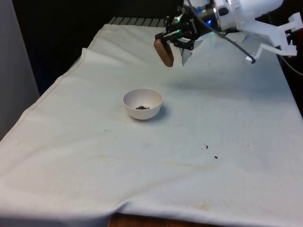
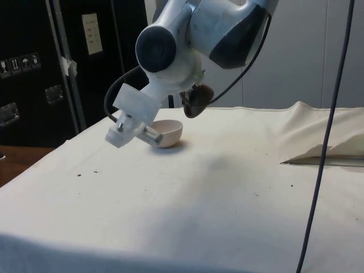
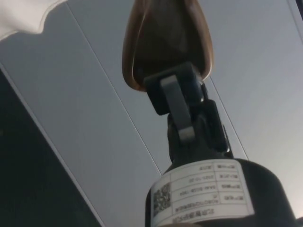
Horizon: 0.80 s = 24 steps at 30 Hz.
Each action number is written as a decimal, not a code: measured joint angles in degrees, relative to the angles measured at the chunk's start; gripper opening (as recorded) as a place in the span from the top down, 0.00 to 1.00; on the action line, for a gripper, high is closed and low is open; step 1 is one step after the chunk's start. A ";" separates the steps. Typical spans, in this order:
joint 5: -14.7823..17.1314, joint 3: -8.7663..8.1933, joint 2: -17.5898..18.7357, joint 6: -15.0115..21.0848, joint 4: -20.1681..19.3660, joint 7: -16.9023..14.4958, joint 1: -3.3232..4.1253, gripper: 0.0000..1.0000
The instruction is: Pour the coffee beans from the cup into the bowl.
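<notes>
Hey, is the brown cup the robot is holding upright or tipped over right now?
Tipped. The cup hangs tilted in the gripper, above the cloth beyond the bowl.

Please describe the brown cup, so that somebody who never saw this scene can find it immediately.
Look at the white cloth over the table, then at the white bowl with a few beans standing on it. Above and behind the bowl, the black pincer holds the cup in the air, tilted. It is the one brown, glossy thing.

A brown, glossy, rounded cup (image 1: 164, 52) hangs tipped in the air beyond a small white round bowl (image 1: 142, 103), which holds what look like a few dark coffee beans (image 1: 142, 107).
</notes>
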 measured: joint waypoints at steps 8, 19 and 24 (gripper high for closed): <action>1.26 -0.74 0.06 2.64 -0.06 1.20 -0.17 1.00; 2.81 -1.72 0.23 6.53 -0.06 2.75 -0.46 1.00; 3.67 -2.18 0.29 8.14 -0.06 3.27 -0.52 1.00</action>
